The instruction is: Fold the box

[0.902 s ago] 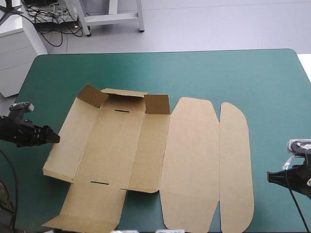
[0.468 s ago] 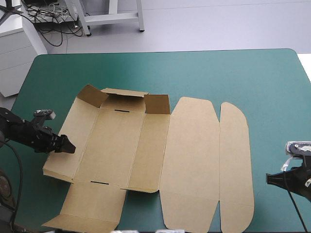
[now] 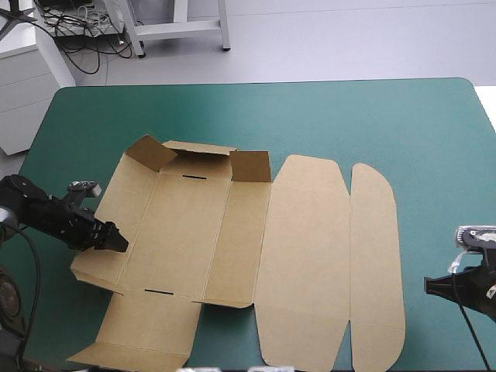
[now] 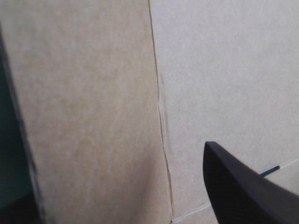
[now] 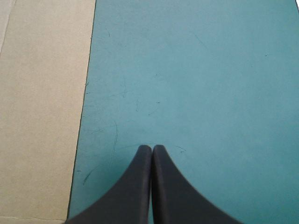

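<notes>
Brown box (image 3: 298,248) | lying mostly flat | far corner flaps raised

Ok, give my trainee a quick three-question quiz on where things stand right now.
1. True or false: the right jaws are shut over the bare teal-green cover, beside the box and not touching it.
2. The left jaws are: A) open, at the box's left side panel; B) shut over bare cover; C) out of view.
3. Fill in: the lid lies ___ on the cover.
Key: 1 true; 2 A; 3 flat.
</notes>
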